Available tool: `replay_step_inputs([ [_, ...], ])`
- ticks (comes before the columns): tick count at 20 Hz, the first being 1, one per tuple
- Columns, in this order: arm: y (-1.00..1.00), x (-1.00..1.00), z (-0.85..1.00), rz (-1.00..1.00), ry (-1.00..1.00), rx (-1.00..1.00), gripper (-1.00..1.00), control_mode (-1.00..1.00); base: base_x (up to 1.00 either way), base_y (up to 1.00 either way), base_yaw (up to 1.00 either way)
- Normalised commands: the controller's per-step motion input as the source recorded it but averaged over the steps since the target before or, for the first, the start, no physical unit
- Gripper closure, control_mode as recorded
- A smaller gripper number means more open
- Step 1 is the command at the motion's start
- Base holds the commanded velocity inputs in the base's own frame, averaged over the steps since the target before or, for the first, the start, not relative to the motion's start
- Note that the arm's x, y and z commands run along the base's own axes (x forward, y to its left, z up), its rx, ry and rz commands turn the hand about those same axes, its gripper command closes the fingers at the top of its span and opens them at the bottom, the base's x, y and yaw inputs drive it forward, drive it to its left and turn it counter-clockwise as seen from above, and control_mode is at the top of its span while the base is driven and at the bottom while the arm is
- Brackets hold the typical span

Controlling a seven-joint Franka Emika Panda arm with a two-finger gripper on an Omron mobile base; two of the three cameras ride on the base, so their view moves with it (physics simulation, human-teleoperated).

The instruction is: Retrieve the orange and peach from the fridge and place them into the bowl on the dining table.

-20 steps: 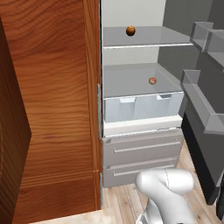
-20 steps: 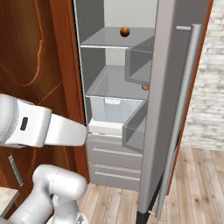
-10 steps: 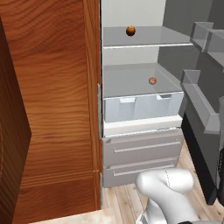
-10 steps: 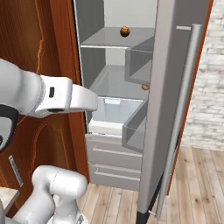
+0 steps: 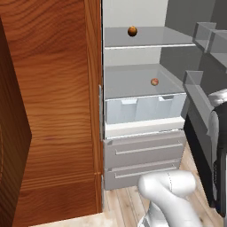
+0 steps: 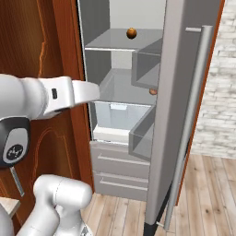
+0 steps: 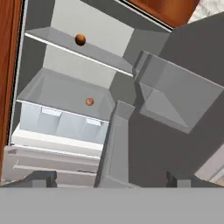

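The fridge stands open, its door swung out to the right. The orange rests on the upper shelf. One shelf down, above the crisper drawer, lies the peach. My gripper is open and empty, well back from the fridge and facing its interior and the inside of the door. The fingertips stand wide apart. The bowl and the dining table are out of view.
A red-brown wooden cabinet flanks the fridge on the left. Grey door bins jut from the open door. Below the pale crisper drawer sit two grey drawers. My forearm crosses in front of the cabinet.
My arm has swung up and to the right, and now shows at the right edge of the left base view. Both fruits lie where they were.
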Motion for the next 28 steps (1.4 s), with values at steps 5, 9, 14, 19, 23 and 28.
replay_step_inputs([
  [5,0.03,0.36,0.42,0.00,0.05,-0.29,-1.00,-1.00,0.00,0.00,0.00],
  [9,0.00,0.49,0.41,0.00,0.25,-0.25,-1.00,-1.00,0.00,0.00,0.00],
  [14,-0.12,0.73,0.05,0.03,0.27,-0.09,-1.00,-1.00,0.00,0.00,0.00],
  [19,-0.20,0.83,-0.11,0.09,0.19,0.00,-1.00,-1.00,0.00,0.00,0.00],
  [23,-0.28,0.71,-0.24,0.06,0.07,0.00,-1.00,-1.00,0.00,0.00,0.00],
  [28,-0.41,0.61,-0.47,0.01,0.01,-0.06,-1.00,-1.00,0.00,0.00,0.00],
])
